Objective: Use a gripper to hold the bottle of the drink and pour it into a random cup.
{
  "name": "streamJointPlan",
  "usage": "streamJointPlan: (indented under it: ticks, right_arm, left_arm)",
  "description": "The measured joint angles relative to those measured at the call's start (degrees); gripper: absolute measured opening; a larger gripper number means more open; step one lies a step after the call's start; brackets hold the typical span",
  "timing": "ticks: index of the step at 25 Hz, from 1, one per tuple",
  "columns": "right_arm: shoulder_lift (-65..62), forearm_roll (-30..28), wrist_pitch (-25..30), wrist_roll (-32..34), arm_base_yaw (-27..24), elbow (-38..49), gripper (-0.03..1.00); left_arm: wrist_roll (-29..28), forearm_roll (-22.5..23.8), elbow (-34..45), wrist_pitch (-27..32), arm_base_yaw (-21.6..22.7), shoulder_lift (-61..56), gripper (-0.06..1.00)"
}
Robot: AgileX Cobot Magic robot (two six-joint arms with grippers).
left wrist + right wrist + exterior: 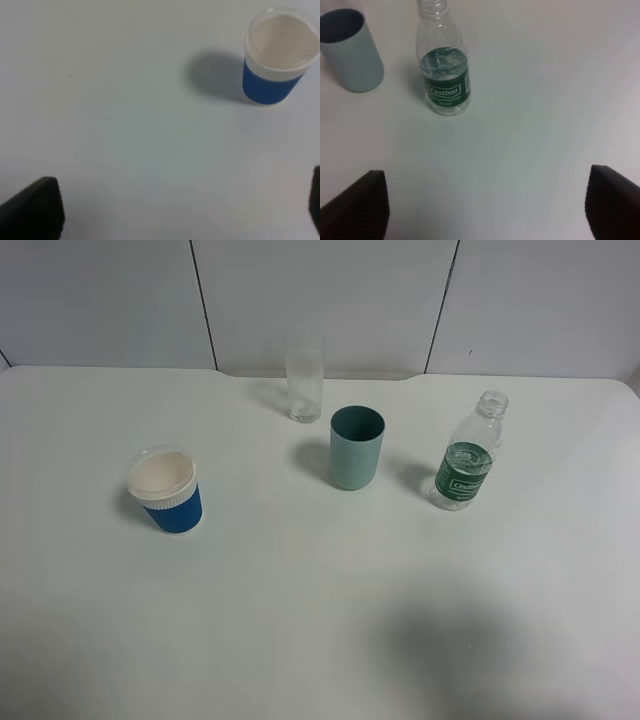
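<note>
The bottle of the drink [466, 462], clear with a dark green label and no cap, stands upright at the right of the white table. The teal-green cup [356, 448] stands upright to its left, a short gap between them. Neither arm shows in the exterior high view. In the right wrist view the bottle [445, 75] and the cup [351, 52] stand ahead of my right gripper [485, 205]. Its black fingertips [357, 205] are far apart with nothing between them. My left gripper [172, 210] is open too, over bare table.
A blue cup with a white rim [167, 491] stands at the left, also seen ahead of the left gripper as the blue cup [279, 57]. A tall clear glass [305, 380] stands at the back near the wall. The white table [300, 590] spreads wide in front.
</note>
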Motion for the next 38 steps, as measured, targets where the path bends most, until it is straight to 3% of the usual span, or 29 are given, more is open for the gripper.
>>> streamJointPlan:
  ticks: [38]
  right_arm:
    - [0.00,-0.40,0.00,0.42,0.00,0.00,0.78]
  left_arm:
    - [0.00,0.00,0.00,0.00,0.00,0.00,0.99]
